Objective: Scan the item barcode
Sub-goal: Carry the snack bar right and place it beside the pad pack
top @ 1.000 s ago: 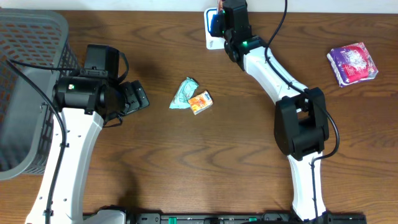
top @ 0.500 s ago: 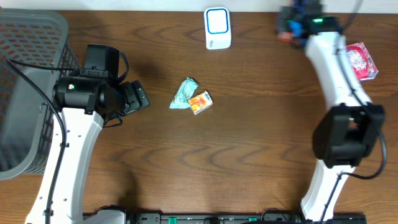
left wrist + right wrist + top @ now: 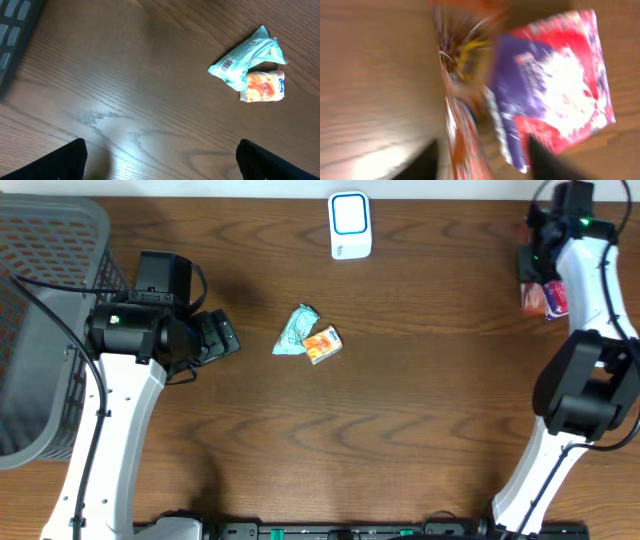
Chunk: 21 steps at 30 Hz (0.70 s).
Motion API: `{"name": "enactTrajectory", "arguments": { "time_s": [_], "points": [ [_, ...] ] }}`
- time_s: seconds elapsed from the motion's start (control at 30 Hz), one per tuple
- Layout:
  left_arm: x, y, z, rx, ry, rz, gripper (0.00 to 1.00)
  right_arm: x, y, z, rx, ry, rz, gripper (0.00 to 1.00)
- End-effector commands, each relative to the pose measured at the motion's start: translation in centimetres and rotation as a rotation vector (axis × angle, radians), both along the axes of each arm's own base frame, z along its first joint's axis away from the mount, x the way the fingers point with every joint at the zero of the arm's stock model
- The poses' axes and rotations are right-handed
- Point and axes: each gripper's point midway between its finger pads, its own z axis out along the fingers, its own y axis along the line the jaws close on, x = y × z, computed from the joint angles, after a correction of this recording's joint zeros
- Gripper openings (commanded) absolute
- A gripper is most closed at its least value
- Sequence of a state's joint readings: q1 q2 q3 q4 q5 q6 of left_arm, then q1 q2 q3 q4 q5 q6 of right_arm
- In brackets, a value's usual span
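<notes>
**Overhead:** We see the left gripper [image 3: 228,338] poised over the bench [image 3: 400,440], between the grey basket [image 3: 40,230] at the left edge and two packets at mid-bench. A green packet [image 3: 296,330] and an orange packet [image 3: 322,343] lie there touching each other. The white scanner [image 3: 350,225] stands at the far edge, well apart from both grippers. In the far right corner, the right gripper [image 3: 538,278] is at a red packet [image 3: 533,298], and that packet lies against a purple pack [image 3: 556,298].

**Left wrist:** The left gripper's fingers [image 3: 65,160] sit wide apart at the lower corners of the picture, with only bare wood between them. Ahead of them lies the green packet with a barcode facing up. The orange packet touches its lower side. A dark corner of the basket shows at the upper left.

**Right wrist:** This picture is heavily blurred. The right gripper's fingers [image 3: 425,160] stand apart, and the red packet runs down between them, nearer one finger than the other. We cannot tell whether either finger touches it, or whether it rests on the bench. The purple pack, printed in red and white, lies just beside the red packet.
</notes>
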<state>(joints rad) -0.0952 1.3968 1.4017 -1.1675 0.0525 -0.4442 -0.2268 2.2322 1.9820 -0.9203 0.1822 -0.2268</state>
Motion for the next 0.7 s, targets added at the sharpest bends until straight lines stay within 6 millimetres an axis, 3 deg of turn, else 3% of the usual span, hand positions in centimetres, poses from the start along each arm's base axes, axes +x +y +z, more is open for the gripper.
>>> {"name": "enactTrajectory", "arguments": {
  "time_s": [0.0,0.2,0.37,0.47,0.57,0.67],
  "points": [
    [-0.1,0.4,0.1,0.013,-0.002,0.003,0.95,-0.2,-0.5,-0.6,0.021,-0.003,-0.062,0.85],
    [-0.1,0.4,0.1,0.013,-0.002,0.003,0.95,-0.1,0.8,-0.3,0.029,-0.007,-0.056,0.88],
    [-0.1,0.4,0.1,0.013,-0.002,0.003,0.95,1.0,3.8,2.6,0.02,-0.068,0.005,0.89],
    [-0.1,0.4,0.1,0.013,-0.002,0.003,0.95,1.6,6.9,5.6,0.027,-0.135,0.067,0.88],
    [-0.1,0.4,0.1,0.013,-0.002,0.003,0.95,1.8,11.2,8.5,0.08,-0.199,0.158,0.88],
    [-0.1,0.4,0.1,0.013,-0.002,0.003,0.95,1.5,15.5,11.0,0.136,-0.248,0.251,0.94]
  ]
}}
